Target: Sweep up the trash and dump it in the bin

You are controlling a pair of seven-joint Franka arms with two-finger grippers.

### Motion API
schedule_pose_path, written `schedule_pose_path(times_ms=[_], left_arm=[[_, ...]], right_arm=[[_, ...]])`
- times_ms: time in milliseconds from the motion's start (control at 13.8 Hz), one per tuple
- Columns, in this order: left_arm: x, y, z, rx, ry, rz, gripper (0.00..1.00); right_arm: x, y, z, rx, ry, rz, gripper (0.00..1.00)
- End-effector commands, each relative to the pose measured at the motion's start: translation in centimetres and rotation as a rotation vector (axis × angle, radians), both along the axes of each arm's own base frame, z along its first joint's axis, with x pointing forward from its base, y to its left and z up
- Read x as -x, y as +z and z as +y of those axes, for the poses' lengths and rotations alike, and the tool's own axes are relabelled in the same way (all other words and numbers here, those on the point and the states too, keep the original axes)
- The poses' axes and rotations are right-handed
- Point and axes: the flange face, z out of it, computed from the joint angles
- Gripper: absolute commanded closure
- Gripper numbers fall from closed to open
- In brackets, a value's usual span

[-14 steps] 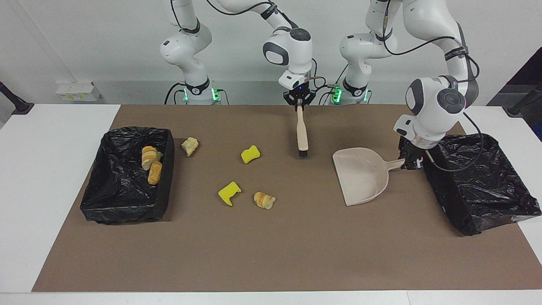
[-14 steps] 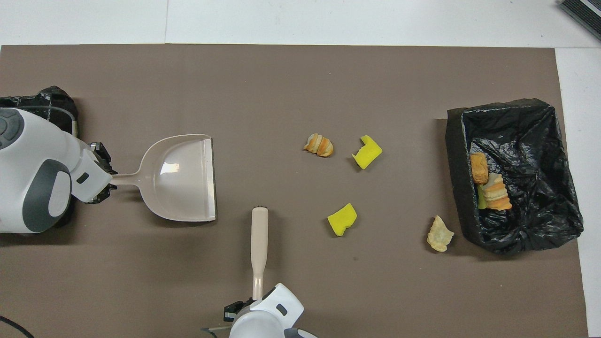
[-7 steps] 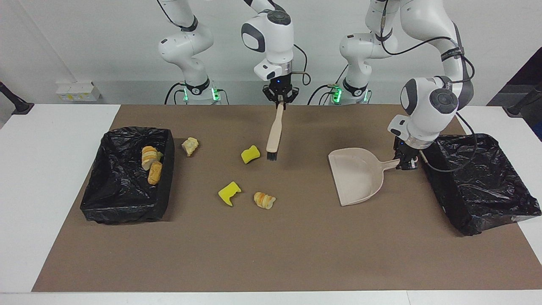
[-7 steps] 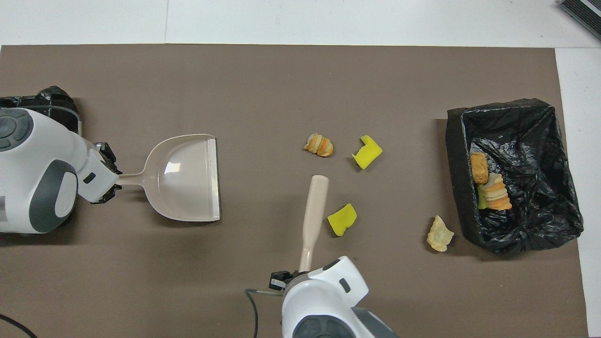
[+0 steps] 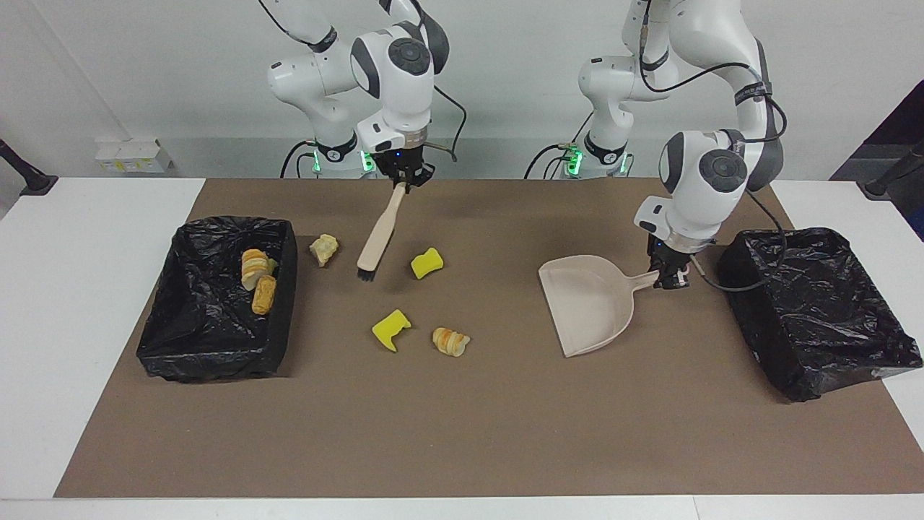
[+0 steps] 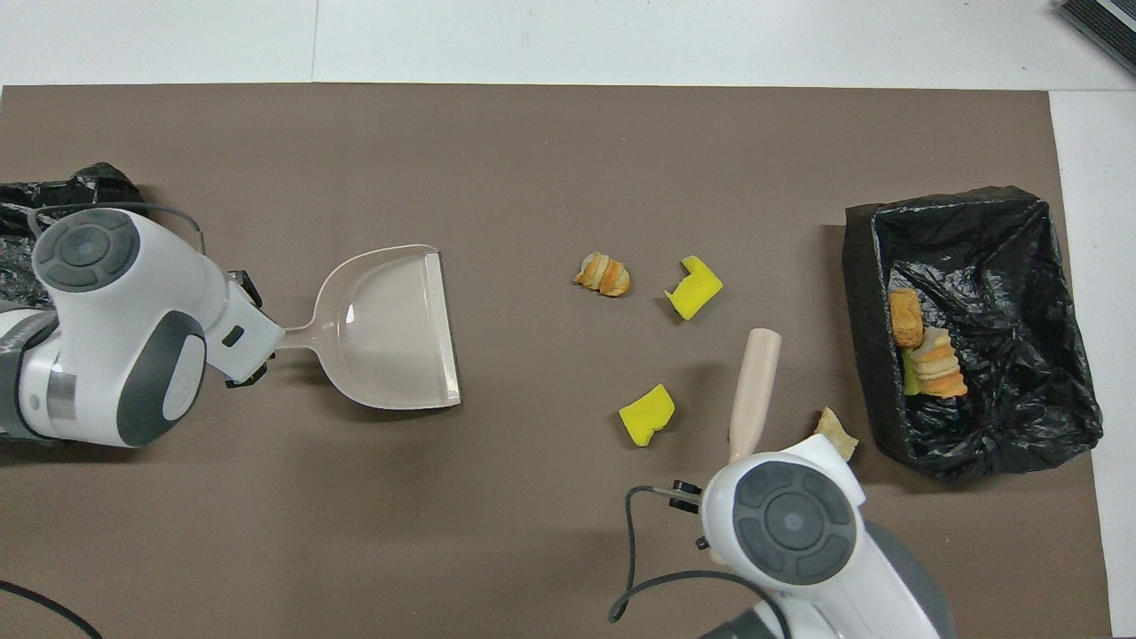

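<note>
My right gripper point(image 5: 401, 180) is shut on the handle of the beige brush point(image 5: 379, 235) point(image 6: 754, 390). The brush tilts down, its black bristles low between a pale trash lump point(image 5: 324, 249) point(image 6: 834, 424) and a yellow sponge chunk point(image 5: 426, 263) point(image 6: 646, 414). Farther from the robots lie another yellow chunk point(image 5: 390, 328) point(image 6: 694, 287) and a golden lump point(image 5: 450, 341) point(image 6: 603, 274). My left gripper point(image 5: 668, 278) point(image 6: 253, 333) is shut on the handle of the beige dustpan point(image 5: 588, 303) point(image 6: 390, 328), which rests on the mat with its mouth toward the scraps.
A black-lined bin point(image 5: 216, 347) point(image 6: 994, 231) at the right arm's end holds some bread lumps point(image 5: 258, 278) point(image 6: 927, 355). A second black-lined bin point(image 5: 816, 310) point(image 6: 53, 191) stands at the left arm's end beside the left wrist. A brown mat point(image 5: 505, 433) covers the table.
The right gripper swung the brush toward the right arm's end, past the yellow chunk. The left gripper slid the dustpan toward the table's middle.
</note>
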Motion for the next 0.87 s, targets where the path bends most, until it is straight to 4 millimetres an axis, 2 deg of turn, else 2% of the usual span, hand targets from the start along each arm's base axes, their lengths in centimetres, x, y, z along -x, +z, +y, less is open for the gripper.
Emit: schedule_pose_path(times_ms=[0,145,291,509,800], left_arm=[[2.3,0.3,-2.8,-0.021,0.01,-0.009,1.0],[3.9,-0.1,-5.1,-0.024,0.014,-0.012,1.0],[4.4,0.0,-5.9,-0.025,0.013,-0.012,1.0],[5.3,-0.2,-6.9,-0.025,-0.005,-0.014,1.0],[5.2,-0.4,-6.3,-0.026,0.004,-0.01,1.0]], right_arm=[[2.5,-0.5,-5.7,0.055,0.061,-0.013,1.0],[3.9,-1.6,-7.7,0.074,0.074,0.007,1.0],[5.4,-2.3,-10.0,0.089,0.124,0.026,1.0],[7.8,-2.9,-10.8,0.1,0.211,0.074,1.0],[7.7,-3.4,-12.2,0.127,0.215,0.075,1.0]])
